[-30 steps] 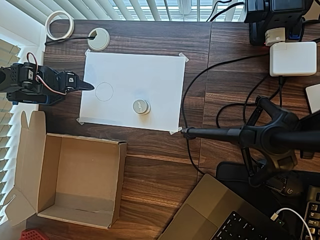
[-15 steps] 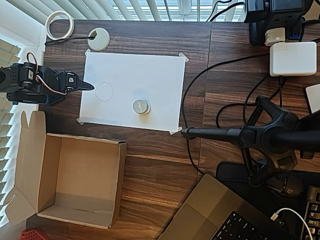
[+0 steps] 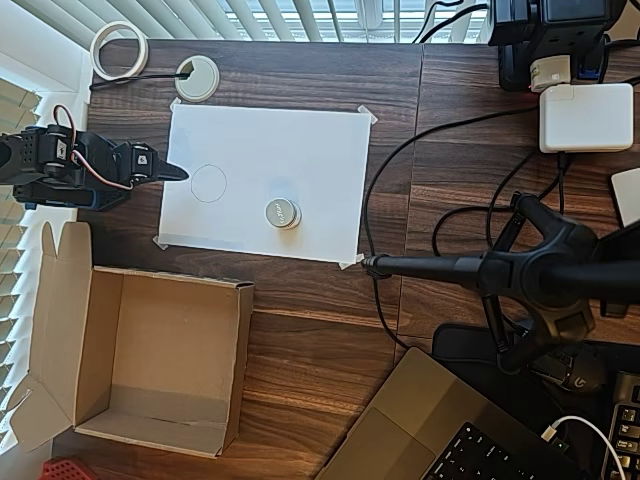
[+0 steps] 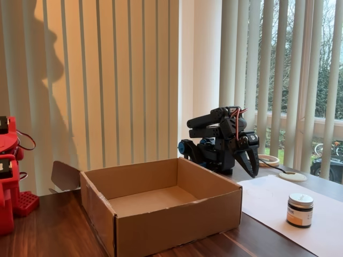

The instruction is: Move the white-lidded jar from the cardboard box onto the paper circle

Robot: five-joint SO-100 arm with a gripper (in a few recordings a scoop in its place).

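In the overhead view the cardboard box (image 3: 150, 355) sits open at the lower left of the dark wooden table (image 3: 320, 330), its flaps spread to the left, and only its bare brown floor shows inside. The white-lidded jar (image 3: 282, 213) stands upright on the white paper sheet (image 3: 290, 150), towards the sheet's near edge and well apart from the box. The paper circle (image 3: 208, 183) lies to the jar's left on the same sheet, and the jar is clear of its line. The black arm is folded at the left edge of the table, and its gripper (image 3: 172, 172) points right with its tip just at the sheet's left border, close to the circle. The fingers look drawn together to a point and hold nothing.

In the fixed view the box (image 4: 161, 211) fills the foreground with nothing in it. The jar (image 4: 300, 210) stands on the sheet (image 4: 268, 201) to the right of the box. The gripper (image 4: 251, 163) hangs tip-down behind the box's far right corner, its fingers closed together.

Against the earlier frames, jar, box and arm all keep the same places.
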